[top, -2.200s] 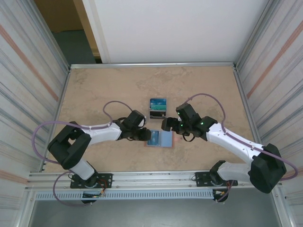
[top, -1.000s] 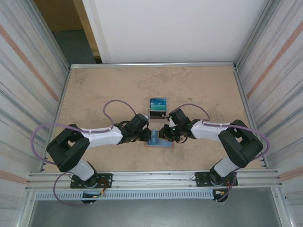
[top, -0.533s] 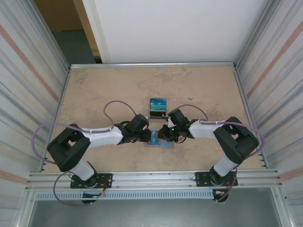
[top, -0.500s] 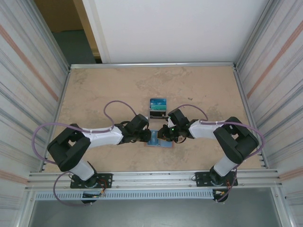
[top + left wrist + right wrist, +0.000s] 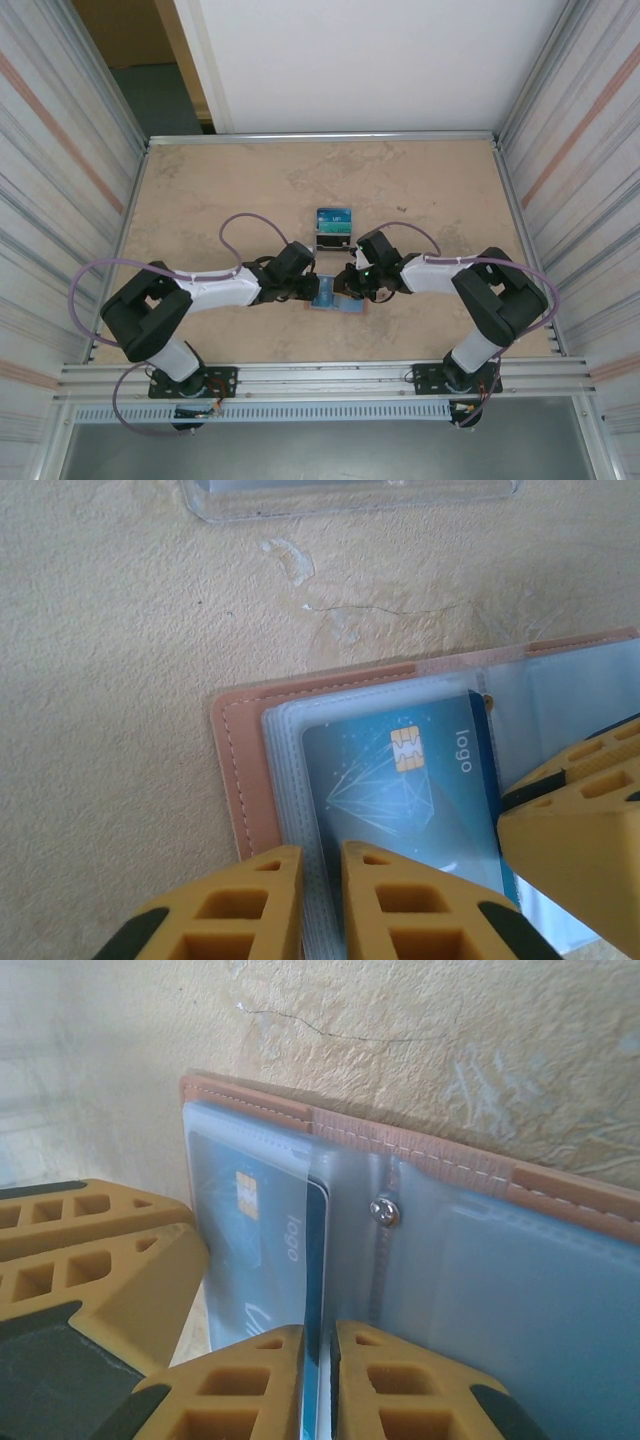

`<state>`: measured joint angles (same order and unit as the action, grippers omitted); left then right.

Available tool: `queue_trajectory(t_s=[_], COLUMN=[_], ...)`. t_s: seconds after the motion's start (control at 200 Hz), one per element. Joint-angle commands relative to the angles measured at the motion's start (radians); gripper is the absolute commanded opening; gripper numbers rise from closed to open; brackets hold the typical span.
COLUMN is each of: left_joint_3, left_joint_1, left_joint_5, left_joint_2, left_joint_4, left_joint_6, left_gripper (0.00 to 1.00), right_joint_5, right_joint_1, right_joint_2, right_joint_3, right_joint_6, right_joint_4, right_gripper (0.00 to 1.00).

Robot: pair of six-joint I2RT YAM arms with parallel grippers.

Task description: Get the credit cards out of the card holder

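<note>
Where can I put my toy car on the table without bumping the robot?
Far strip of the table between back wall and grey stand, plus both far corners. Crowded: the middle, where left gripper and right gripper meet at the card holder and its credit card.

- The word "logo", in small pale letters, stands on the blue card (image 5: 400, 790) in the wallet (image 5: 240, 770). In the left wrist view it is turned on its side, right of centre, just beside the gold chip (image 5: 406, 748).
- In the right wrist view the same "logo" shows on that card (image 5: 265, 1260) through the clear sleeve, sideways, left of centre.
- In the top view, the card in the stand (image 5: 334, 217) at the centre bears pale marks too small to read.
</note>
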<state>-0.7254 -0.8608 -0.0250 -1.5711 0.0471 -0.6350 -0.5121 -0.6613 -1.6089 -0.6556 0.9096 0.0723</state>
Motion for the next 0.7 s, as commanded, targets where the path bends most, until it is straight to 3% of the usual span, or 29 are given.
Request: queue_trajectory(t_s=[0.0,0.697], left_joint_3=[-0.002,-0.004], left_joint_1=[-0.017,-0.032], left_joint_5=[-0.003,0.023], left_joint_2=[-0.019,-0.009], left_joint_4=[0.060,0.089], left_joint_6=[-0.019,-0.049], left_gripper=[0.18,0.18], right_joint_5=[-0.033,0.014], right_joint_1=[0.011,0.015], right_joint_2=[0.030,0.030], right_joint_3=[0.010,0.021], right_joint_6=[0.015,0.023], right_joint_4=[0.017,-0.038], right_gripper=[0.16,0.21])
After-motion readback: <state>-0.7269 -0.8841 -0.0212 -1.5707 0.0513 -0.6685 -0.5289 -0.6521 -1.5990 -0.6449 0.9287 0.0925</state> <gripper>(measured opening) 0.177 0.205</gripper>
